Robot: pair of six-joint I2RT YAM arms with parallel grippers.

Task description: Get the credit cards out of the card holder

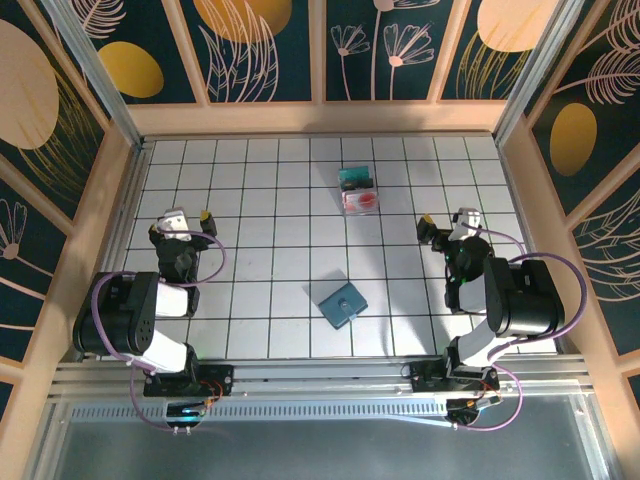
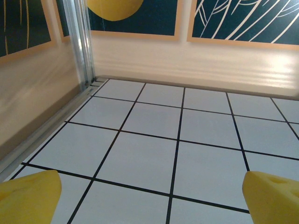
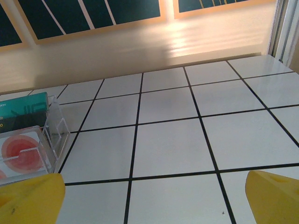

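Note:
A clear plastic card holder (image 1: 346, 190) stands at the far middle of the table with three credit cards upright in it: the teal card (image 1: 352, 178) behind, a black card in the middle, the whitish card with a red mark (image 1: 362, 200) in front. The right wrist view has the holder (image 3: 57, 125) at its left edge, with the teal card, the black card and the red-marked card (image 3: 21, 154) inside. My left gripper (image 1: 190, 217) (image 2: 152, 196) hovers open over bare tiles at the left. My right gripper (image 1: 447, 220) (image 3: 154, 196) is open too, to the right of the holder and apart from it.
A flat slate-blue wallet (image 1: 340, 304) with a small round snap lies on the tiles near the front middle, between the two arms. Wooden walls (image 1: 320, 118) close in the white tiled table (image 1: 260, 200) at the back and on both sides.

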